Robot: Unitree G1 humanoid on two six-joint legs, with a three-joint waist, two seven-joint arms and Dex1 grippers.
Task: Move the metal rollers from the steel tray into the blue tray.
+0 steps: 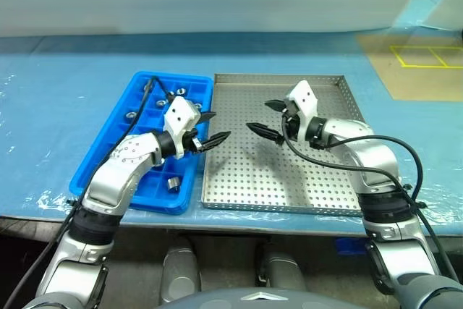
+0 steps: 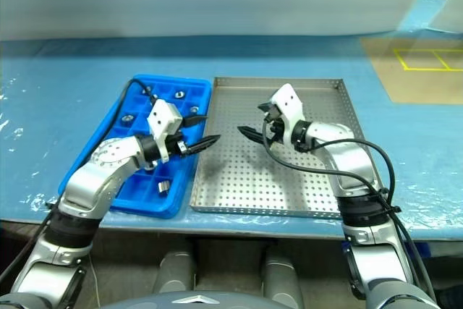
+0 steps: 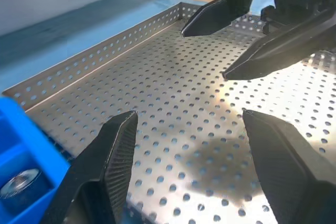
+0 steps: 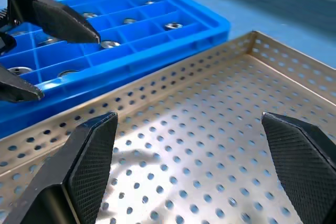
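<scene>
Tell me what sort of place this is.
Probably a factory or lab workbench: a blue film-covered table holds a perforated square steel tray and a blue compartmented plastic tray of small metal rollers; yellow tape marks a tan sheet on the table.

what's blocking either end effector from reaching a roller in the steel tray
Nothing blocks them, but the steel tray shows no rollers; the visible metal rollers already sit in the blue tray.
</scene>
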